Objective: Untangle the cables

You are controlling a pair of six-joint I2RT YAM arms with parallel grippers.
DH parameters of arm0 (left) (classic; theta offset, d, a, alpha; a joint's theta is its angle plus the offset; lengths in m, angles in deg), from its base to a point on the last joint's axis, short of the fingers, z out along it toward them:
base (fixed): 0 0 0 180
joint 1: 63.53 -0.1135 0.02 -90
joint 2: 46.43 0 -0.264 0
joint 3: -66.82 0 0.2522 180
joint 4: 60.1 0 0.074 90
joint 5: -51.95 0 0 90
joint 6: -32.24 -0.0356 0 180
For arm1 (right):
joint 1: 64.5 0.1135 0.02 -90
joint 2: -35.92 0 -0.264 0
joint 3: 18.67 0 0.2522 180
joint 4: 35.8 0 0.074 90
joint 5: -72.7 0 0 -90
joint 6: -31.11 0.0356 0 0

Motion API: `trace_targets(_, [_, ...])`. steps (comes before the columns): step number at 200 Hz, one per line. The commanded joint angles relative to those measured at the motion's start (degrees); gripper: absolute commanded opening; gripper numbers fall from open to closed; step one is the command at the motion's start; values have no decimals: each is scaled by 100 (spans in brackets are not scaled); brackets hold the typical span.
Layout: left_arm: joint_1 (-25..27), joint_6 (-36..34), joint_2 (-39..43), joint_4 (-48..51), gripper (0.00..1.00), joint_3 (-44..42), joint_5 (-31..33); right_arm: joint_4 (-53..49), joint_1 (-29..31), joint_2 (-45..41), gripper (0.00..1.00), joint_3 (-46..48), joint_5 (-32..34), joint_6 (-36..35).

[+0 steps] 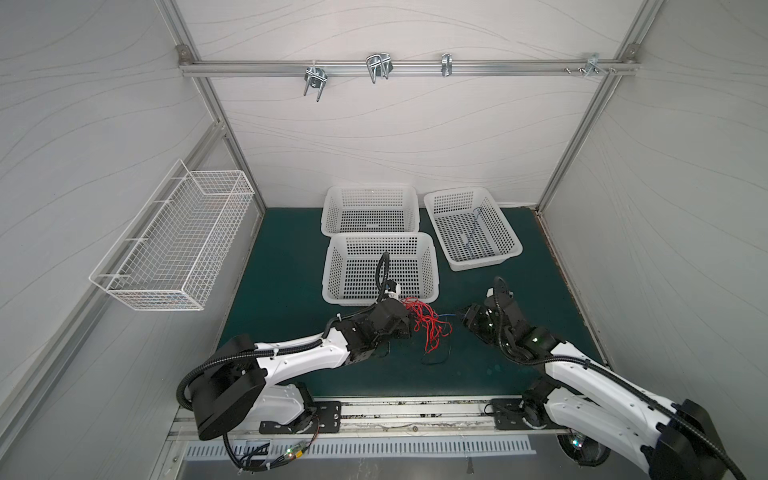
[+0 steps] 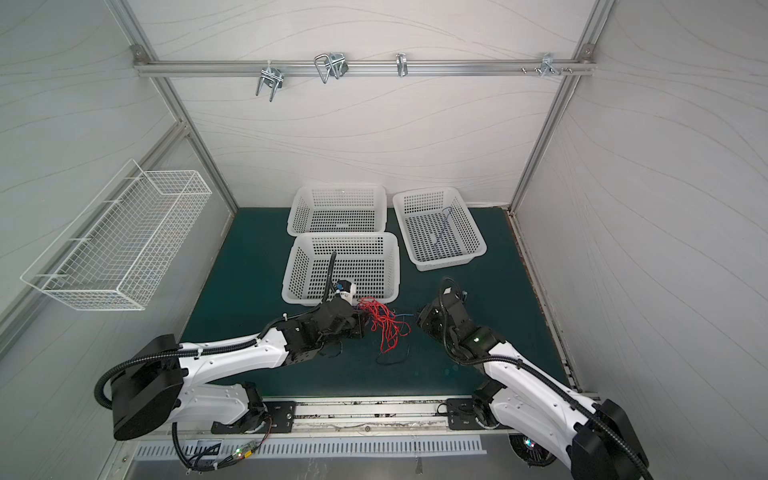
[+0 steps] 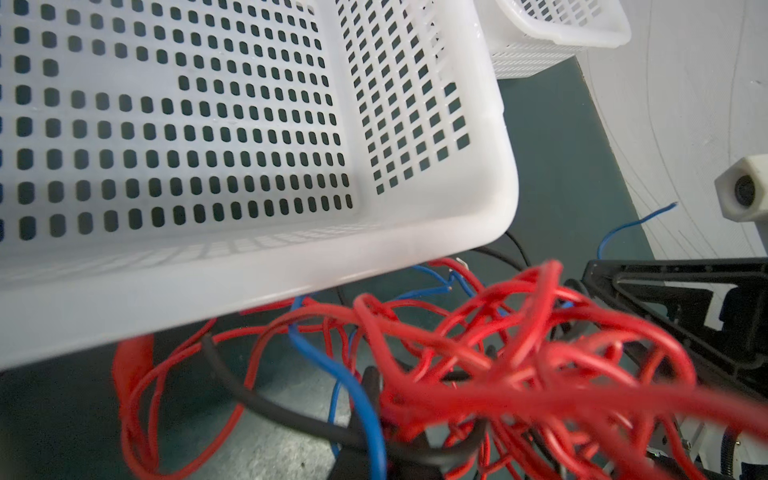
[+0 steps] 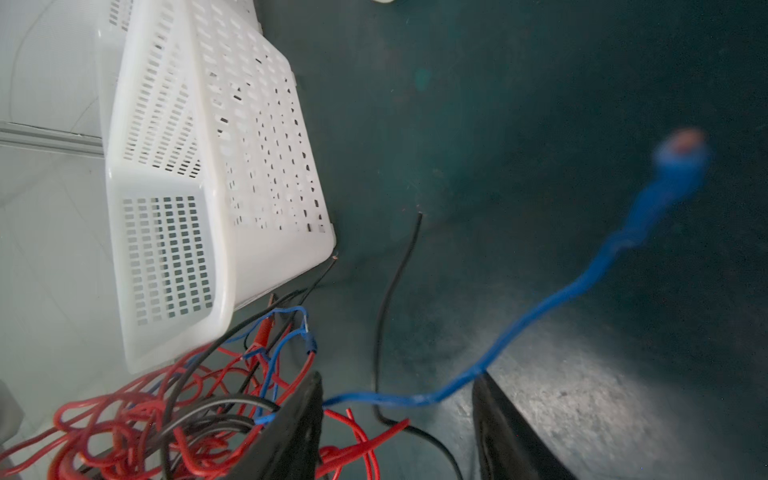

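The cables (image 1: 428, 323) (image 2: 384, 322) are a tangle of mostly red wires with some blue and black, just in front of the nearest white basket (image 1: 380, 237). My left gripper (image 1: 410, 322) (image 3: 374, 374) is shut on the cables, and the red bundle (image 3: 519, 353) is bunched over its dark fingers. My right gripper (image 1: 463, 316) (image 4: 399, 399) stands open beside the tangle's right side. One blue cable (image 4: 540, 307) runs blurred across the gap between its jaws. Black strands (image 1: 436, 359) trail on the green mat (image 1: 291, 270).
Three white perforated baskets stand behind the tangle: the nearest, one at the back (image 1: 370, 190) and one to the right (image 1: 457, 192) with a blue wire (image 1: 473, 232) inside. A wire basket (image 1: 174, 241) hangs on the left wall. Metal hooks (image 1: 316, 79) hang from the rear rail.
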Motion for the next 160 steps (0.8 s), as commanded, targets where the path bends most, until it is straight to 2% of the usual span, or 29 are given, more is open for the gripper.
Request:
trace_targets(1, [-10,65,40,-463,0,87,-78,353,-70,-21,59,-82,27,66])
trace_targets(42, [-10,144,-86,-541,0,110,-239,488,-194,181,59,-260,69,-113])
trace_targets(59, [-10,128,-111,-504,0,116,-224,732,-248,278,55,-260,38,-148])
trace_targets(83, [-8,130,-135,-445,0,81,-108,905,-262,486,38,-383,-70,-282])
trace_targets(117, [-10,180,-137,-178,0,44,301,638,-339,606,0,-704,-110,-609])
trace_targets(160, [-5,307,-95,574,0,11,1124,-159,-961,239,0,-1145,-164,-1040])
